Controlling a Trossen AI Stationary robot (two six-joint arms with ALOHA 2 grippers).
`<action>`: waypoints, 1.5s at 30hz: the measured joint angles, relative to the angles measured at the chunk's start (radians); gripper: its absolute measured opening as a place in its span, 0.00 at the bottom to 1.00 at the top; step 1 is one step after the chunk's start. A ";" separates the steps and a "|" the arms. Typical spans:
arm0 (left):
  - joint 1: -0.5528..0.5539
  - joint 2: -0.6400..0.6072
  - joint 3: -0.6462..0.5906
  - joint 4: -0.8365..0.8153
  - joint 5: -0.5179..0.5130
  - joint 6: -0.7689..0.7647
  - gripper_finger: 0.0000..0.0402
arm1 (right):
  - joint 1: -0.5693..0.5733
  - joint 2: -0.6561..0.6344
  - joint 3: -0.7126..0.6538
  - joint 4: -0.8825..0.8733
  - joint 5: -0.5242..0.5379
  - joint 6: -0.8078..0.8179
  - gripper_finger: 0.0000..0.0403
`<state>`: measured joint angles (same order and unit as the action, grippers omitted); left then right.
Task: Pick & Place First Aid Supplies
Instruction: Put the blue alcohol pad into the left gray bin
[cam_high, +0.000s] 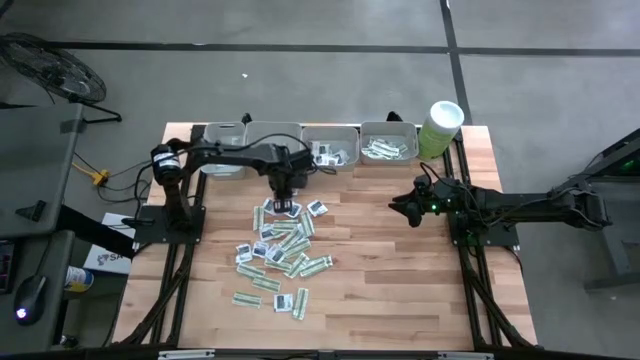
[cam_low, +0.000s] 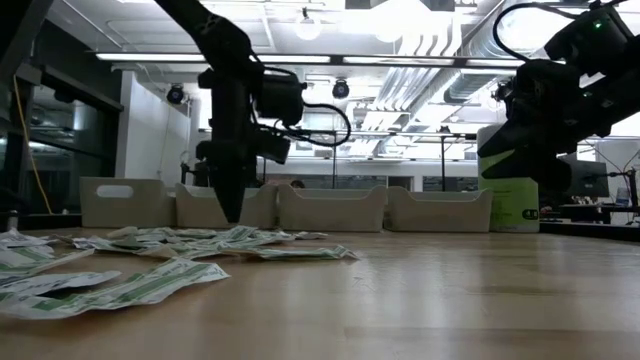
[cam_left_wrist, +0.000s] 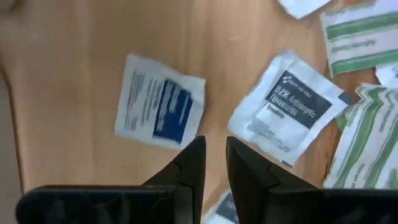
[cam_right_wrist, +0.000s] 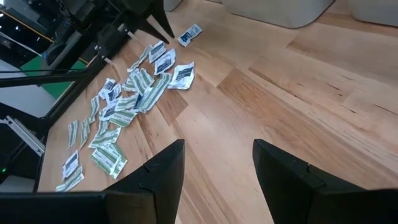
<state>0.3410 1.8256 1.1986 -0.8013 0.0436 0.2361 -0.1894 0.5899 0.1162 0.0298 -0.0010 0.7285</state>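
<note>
Left gripper (cam_high: 283, 203) hangs just left of centre in the high view, over the top edge of the sachet pile (cam_high: 280, 250), its fingers (cam_left_wrist: 193, 165) drawn close with only a thin gap and nothing pinched between them. Through the left wrist view, bare wood lies under the tips, with a blue-printed white sachet (cam_left_wrist: 158, 109) on one side and a dark-labelled antiseptic towelette (cam_left_wrist: 289, 109) on the other (neither is touched). The pile spreads across the middle-left of the table (cam_high: 400, 260), stopping short of the lower edge.

Along the upper edge runs a row of four grey trays (cam_high: 300, 140); the two at the right of the row already hold sachets. A green tub (cam_high: 440, 128) stands at the upper right corner.

Right of centre, the wood is bare from the pile to the right edge. Right gripper (cam_high: 411, 208) waits there, fingers (cam_right_wrist: 158, 171) about half open and empty, well apart from the pile.
</note>
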 joint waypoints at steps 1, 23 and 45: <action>-0.005 0.000 -0.008 0.007 -0.001 0.022 0.16 | 0.000 0.000 0.000 -0.002 0.000 0.000 0.46; -0.008 -0.076 -0.069 0.080 -0.001 0.123 0.16 | 0.000 0.000 0.000 -0.044 -0.008 0.006 0.46; -0.007 -0.063 -0.204 0.307 -0.059 0.171 0.43 | 0.000 0.000 0.000 -0.049 -0.037 0.005 0.46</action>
<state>0.3344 1.7624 0.9948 -0.4947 -0.0156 0.4074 -0.1890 0.5899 0.1162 -0.0193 -0.0376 0.7330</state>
